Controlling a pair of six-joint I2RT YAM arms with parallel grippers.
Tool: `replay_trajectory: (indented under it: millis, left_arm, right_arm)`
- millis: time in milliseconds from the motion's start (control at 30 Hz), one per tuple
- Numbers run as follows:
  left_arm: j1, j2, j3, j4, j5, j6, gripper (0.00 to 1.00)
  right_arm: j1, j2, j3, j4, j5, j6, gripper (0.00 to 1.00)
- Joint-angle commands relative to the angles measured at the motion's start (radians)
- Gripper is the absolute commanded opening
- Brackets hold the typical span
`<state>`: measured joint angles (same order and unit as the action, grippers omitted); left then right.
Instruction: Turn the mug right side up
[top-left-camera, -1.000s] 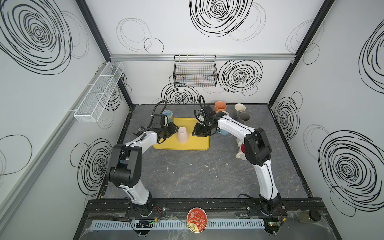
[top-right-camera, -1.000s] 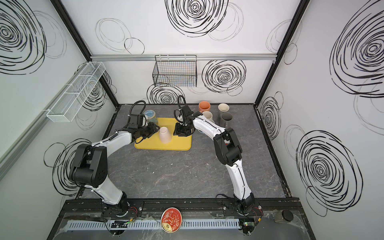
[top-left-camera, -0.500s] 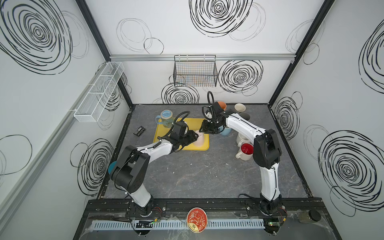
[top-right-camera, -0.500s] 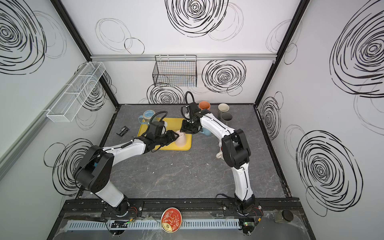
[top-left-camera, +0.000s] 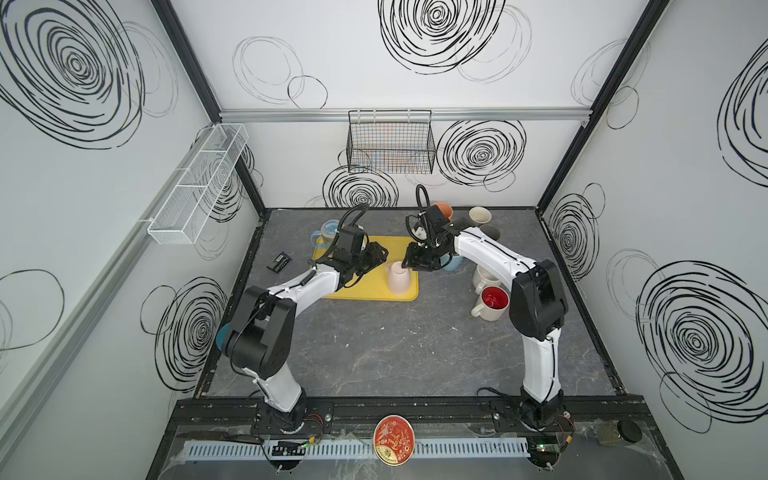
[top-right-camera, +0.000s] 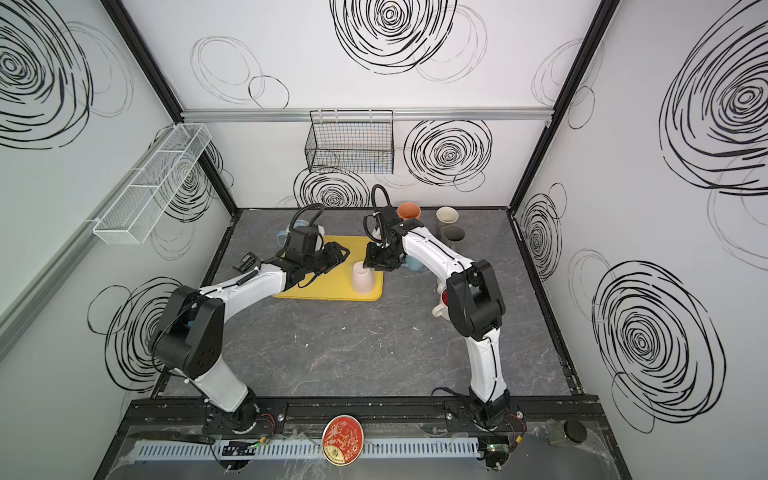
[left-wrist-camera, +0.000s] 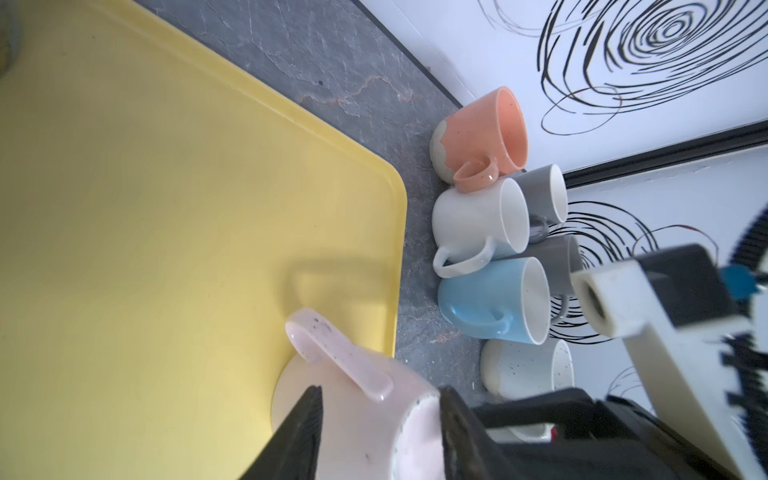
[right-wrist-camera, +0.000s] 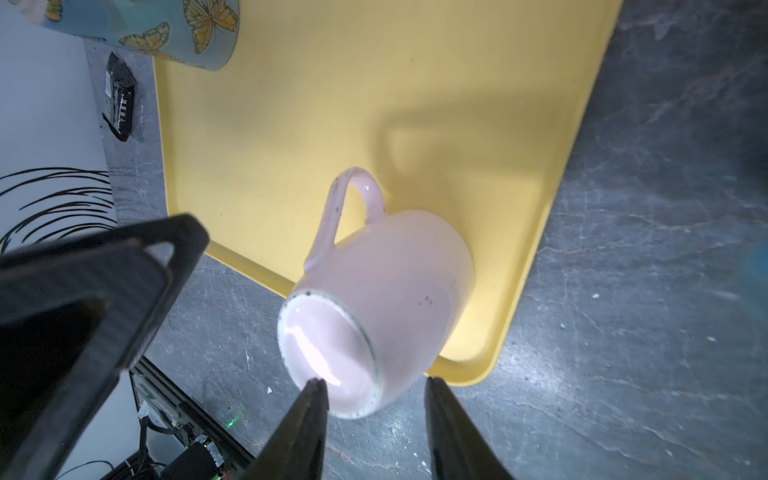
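Right wrist view: pink mug (right-wrist-camera: 395, 282) mouth-down on yellow tray (right-wrist-camera: 332, 104) — right hand (right-wrist-camera: 374, 381) and left hand (left-wrist-camera: 381, 390) both spread apart.

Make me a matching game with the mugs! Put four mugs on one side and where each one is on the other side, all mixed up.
Mugs:
1. pink mug
2. butterfly mug
3. mug with a red inside
4. orange mug

Places:
A. next to the back wall
B. upside down on the yellow tray
C. on the grey table, right of the tray
D. at the tray's far left corner

Pairs: 1-B, 2-D, 3-C, 4-A
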<state>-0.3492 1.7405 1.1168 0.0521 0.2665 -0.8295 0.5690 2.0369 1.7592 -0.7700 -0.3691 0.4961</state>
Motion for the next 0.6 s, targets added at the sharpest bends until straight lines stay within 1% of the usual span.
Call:
replay_trajectory:
  millis: [0, 233, 367, 467, 567]
  left_arm:
    - [0.021, 0.091, 0.072, -0.021, 0.051, 0.032, 0.51]
    - [0.008, 0.298, 0.292, -0.113, 0.091, 0.082, 0.49]
    - [-0.003, 0.396, 0.413, -0.206, 0.1, 0.14, 0.48]
    - [-0.005, 0.429, 0.47, -0.287, 0.097, 0.194, 0.48]
    - [-0.005, 0.417, 0.47, -0.36, 0.083, 0.238, 0.47]
  right_arm:
    - [0.003, -0.058, -0.022, -0.03, 0.005, -0.008, 0.44]
    - [0.006, -0.063, -0.057, -0.019, -0.012, -0.007, 0.43]
    - [0.008, -0.051, -0.059, -0.023, -0.023, -0.008, 0.42]
    - [0.008, -0.039, -0.058, -0.031, -0.028, -0.015, 0.41]
    - [0.007, -0.026, -0.051, -0.043, -0.024, -0.024, 0.41]
